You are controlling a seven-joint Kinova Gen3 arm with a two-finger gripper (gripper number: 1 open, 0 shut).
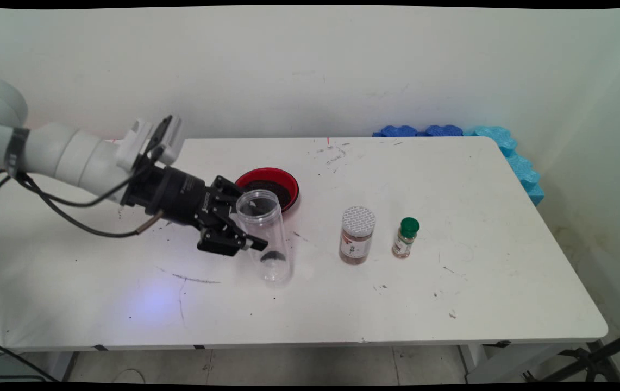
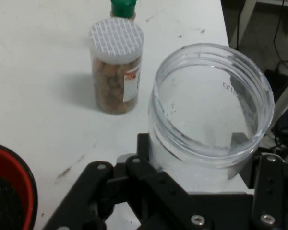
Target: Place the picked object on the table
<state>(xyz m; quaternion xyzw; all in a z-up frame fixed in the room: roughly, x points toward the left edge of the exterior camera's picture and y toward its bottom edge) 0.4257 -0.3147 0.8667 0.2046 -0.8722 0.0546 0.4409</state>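
Clear plastic jar (image 1: 265, 233), wide-mouthed, lidless, cylindrical: clamped across its side wall between the fingers of the black two-finger gripper (image 1: 247, 233). Tilted, mouth up and leaning back toward the wrist, base down near the white table (image 1: 451, 282); cannot tell whether the base touches the surface. Empty, only a few specks on the inner wall. Hand view looks straight over the threaded rim (image 2: 209, 98), one finger pad (image 2: 237, 143) visible through the wall.

Handling, by judgement: light, thin-walled, fairly stiff yet likely to flex or ovalise under a hard squeeze; smooth and slippery, so prone to rotating within the pads. Not brittle like glass. Best purchase on the mid-body below the threads, where the wall is straight, which is about where the pads sit now.

Round red dish holding dark granules (image 1: 268, 187): just behind the gripper, close beside the jar's mouth. Brown-filled spice jar with white gridded cap (image 1: 357, 235): ahead of the fingertips, a little apart. Small green-capped bottle (image 1: 406, 237): beyond that, farther out along the same line.
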